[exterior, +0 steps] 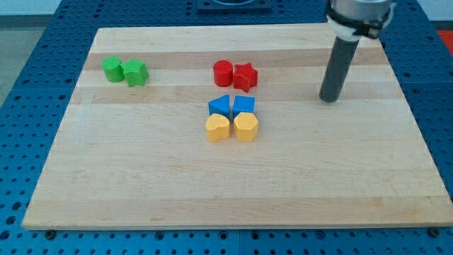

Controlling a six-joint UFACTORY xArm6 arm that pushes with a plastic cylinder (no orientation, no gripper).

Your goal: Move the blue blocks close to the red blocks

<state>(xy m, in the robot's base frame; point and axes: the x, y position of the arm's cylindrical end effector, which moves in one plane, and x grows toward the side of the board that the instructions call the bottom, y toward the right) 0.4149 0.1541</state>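
We see no containers on the desk (141,177). Our tip (328,99), an end effector holding nothing, stands at three o'clock from the red star (245,76), well apart.

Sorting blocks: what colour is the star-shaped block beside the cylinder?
Red star block, camera view.

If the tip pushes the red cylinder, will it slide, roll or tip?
The red cylinder stands upright and squat, so it probably slides rather than tips. It seems to touch the red star, so that likely moves along. My tip stands far off at the view's right.
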